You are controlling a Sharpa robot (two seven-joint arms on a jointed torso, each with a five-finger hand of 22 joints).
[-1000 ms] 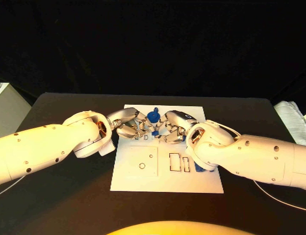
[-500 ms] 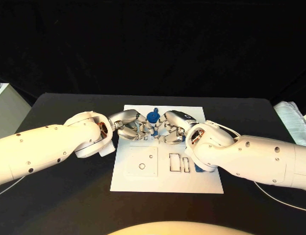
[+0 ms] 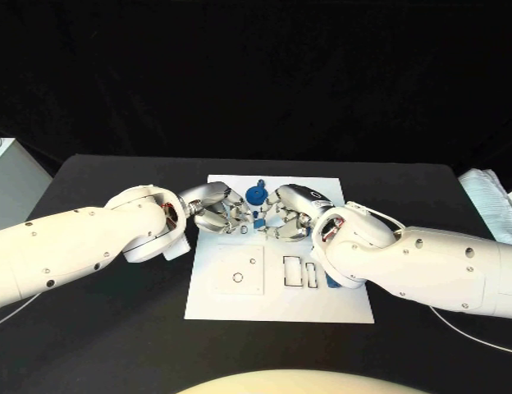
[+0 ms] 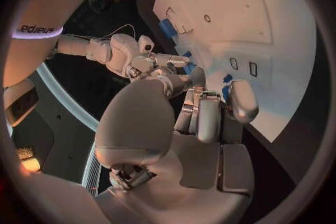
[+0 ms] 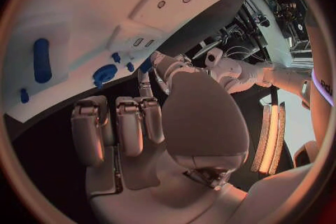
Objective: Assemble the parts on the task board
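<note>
While both hands met over white board (image 3: 274, 308), job looked early. Left hand (image 3: 215, 210) and right hand (image 3: 290, 215) curled around small blue part (image 3: 258, 197) (grip unclear). Long blue piece (image 5: 42, 60) lay loose.

The task board (image 3: 226, 304) is a white, matt, smooth plate. The parts (image 3: 256, 194) look like blue plastic with a slight gloss. The left hand (image 3: 217, 207) and right hand (image 3: 290, 211) are polished, reflective metal. The table (image 3: 102, 328) is matt black.
</note>
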